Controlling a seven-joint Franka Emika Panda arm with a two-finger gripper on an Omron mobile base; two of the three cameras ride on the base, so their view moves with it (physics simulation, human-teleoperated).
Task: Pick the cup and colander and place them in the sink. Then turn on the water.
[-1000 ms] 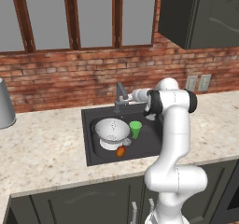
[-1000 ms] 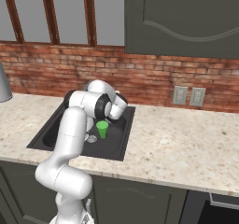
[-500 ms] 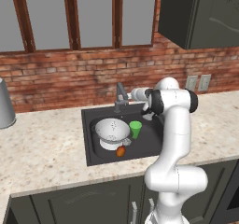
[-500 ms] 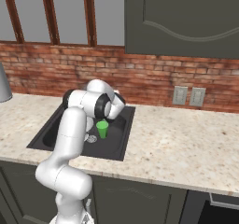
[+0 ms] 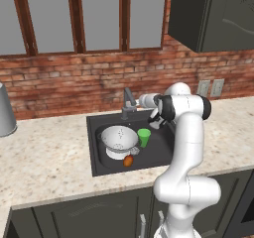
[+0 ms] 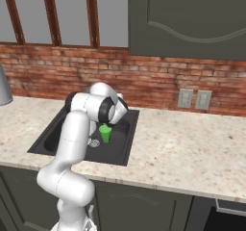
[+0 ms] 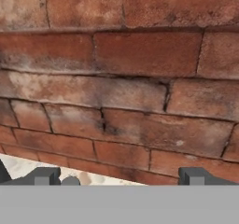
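We list, left to right: 1 white-grey perforated colander (image 5: 119,139) inside the dark grey rectangular sink (image 5: 97,155); 1 small orange fruit (image 5: 128,160) at its front; 1 bright-green tapered cup (image 5: 144,137) upright beside it; gripper (image 7: 119,177) facing the red brick wall (image 7: 121,78), fingers spread wide, empty.

The arm's wrist (image 5: 149,101) has crept slightly closer to the faucet (image 5: 128,103) at the sink's back edge.
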